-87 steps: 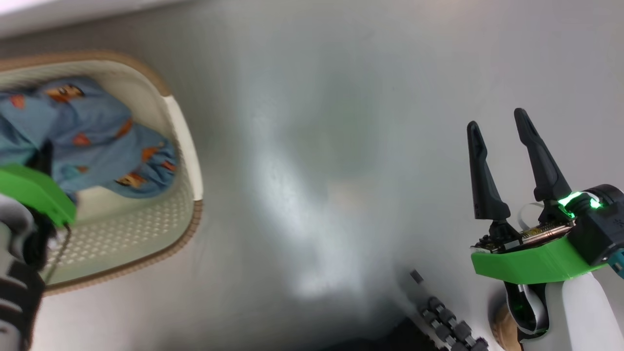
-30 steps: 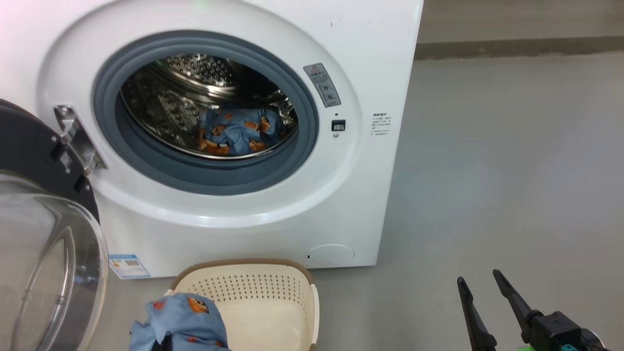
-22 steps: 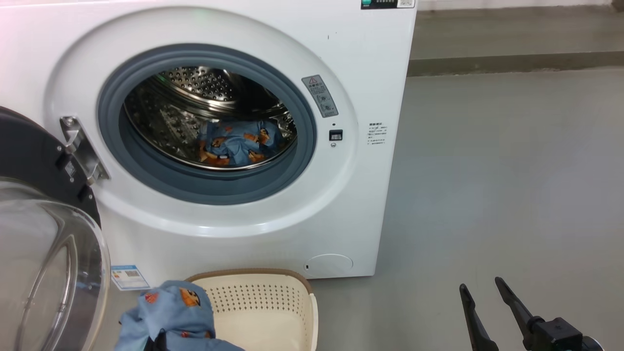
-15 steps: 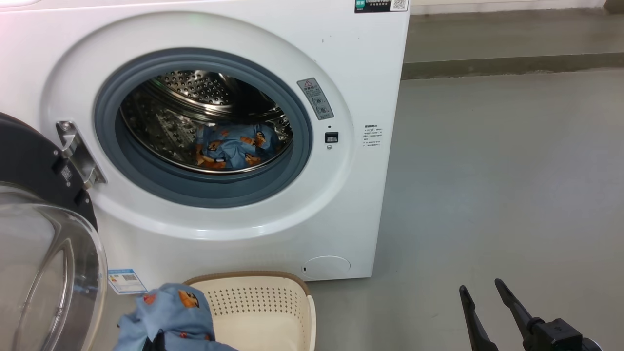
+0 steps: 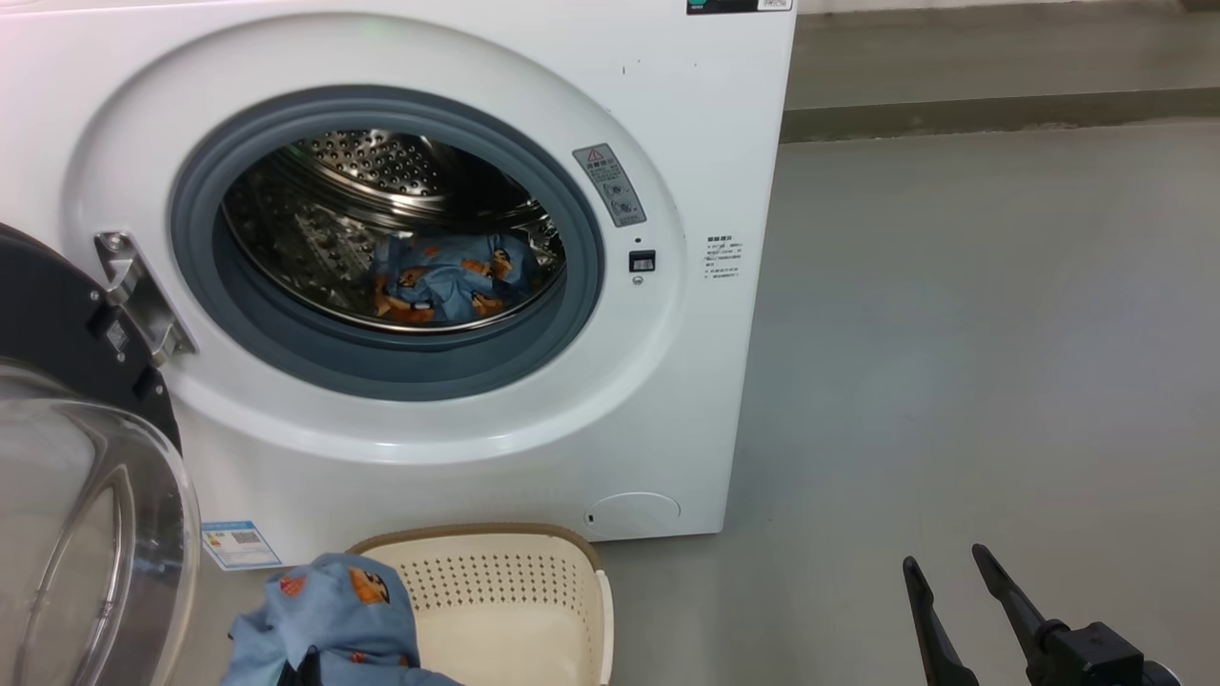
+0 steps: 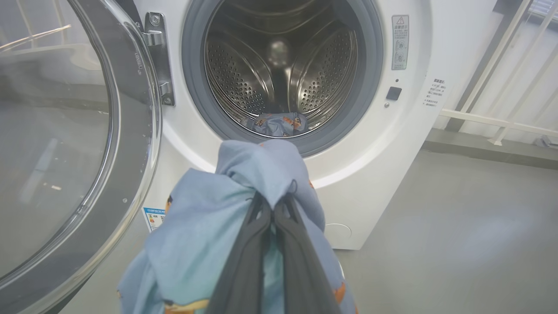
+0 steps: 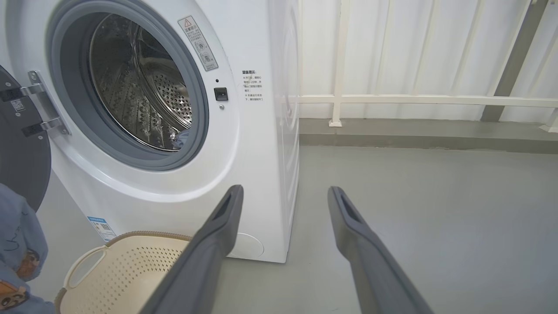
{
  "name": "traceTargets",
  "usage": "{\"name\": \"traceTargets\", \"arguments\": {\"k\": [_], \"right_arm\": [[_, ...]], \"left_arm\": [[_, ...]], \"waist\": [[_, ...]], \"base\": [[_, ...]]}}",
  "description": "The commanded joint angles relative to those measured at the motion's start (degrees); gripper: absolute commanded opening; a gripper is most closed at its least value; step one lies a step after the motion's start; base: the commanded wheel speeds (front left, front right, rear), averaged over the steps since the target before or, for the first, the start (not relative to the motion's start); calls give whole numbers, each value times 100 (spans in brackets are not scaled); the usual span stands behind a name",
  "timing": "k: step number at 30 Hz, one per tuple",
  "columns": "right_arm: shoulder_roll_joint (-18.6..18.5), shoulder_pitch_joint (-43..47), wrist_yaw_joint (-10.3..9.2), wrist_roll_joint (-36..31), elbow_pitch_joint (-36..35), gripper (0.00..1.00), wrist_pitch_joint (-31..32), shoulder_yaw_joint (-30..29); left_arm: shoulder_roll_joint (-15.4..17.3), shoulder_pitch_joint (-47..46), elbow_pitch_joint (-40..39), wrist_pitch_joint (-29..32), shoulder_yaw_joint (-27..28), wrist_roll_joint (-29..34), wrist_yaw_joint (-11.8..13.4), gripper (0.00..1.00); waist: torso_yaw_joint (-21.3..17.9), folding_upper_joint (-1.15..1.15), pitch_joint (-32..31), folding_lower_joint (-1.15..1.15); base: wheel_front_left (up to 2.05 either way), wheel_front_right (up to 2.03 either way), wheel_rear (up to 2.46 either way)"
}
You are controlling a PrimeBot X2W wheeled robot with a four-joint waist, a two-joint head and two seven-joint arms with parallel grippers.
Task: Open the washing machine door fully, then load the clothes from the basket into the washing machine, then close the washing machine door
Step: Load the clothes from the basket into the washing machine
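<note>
The washing machine (image 5: pixel 724 143) stands on the grey floor (image 5: pixel 953 333) with its door (image 5: pixel 48 314) swung wide to the left on a metal hinge (image 5: pixel 133 295), so the black rim and the bulging glass face outward. Inside the grey gasket (image 5: pixel 581 286), the steel drum (image 5: pixel 334 210) holds a blue printed garment (image 5: pixel 443 276), crumpled at the bottom near the front lip. A small blue sticker (image 5: pixel 238 543) sits at the lower left corner of the machine's front, just beside the door glass. The basket (image 5: pixel 505 591) rests on the floor just in front of the machine, below the opening, with its brown rim toward the machine. The left claw (image 6: pixel 274 205) is clamped together on a second blue garment (image 6: pixel 205 218). Its two dark fingers pinch a gathered fold near the top, and the cloth drapes down on both sides of them. In the head view this garment hangs at the basket's left edge, between the basket and the door. In the left wrist view it hangs in front of the lower edge of the opening. The right claw (image 7: pixel 285 188) has its fingers spread apart and grips nothing. It hovers over the floor to the right of the machine, well apart from the basket in the head view. A white railing (image 7: pixel 392 99) runs behind it.
</note>
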Motion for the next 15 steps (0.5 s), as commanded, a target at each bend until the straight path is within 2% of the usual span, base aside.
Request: {"name": "traceTargets", "arguments": {"k": [1, 15], "right_arm": [[-50, -91, 9, 21, -134, 100, -27, 133], [-48, -111, 9, 64, -146, 100, -27, 142]], "left_arm": [[5, -153, -183, -69, 189, -46, -10, 0], [4, -174, -184, -69, 140, -97, 8, 0]], "waist": [[-9, 0, 11, 0], [-45, 0, 91, 0]], "base": [[0, 0, 0], [0, 0, 0]]}}
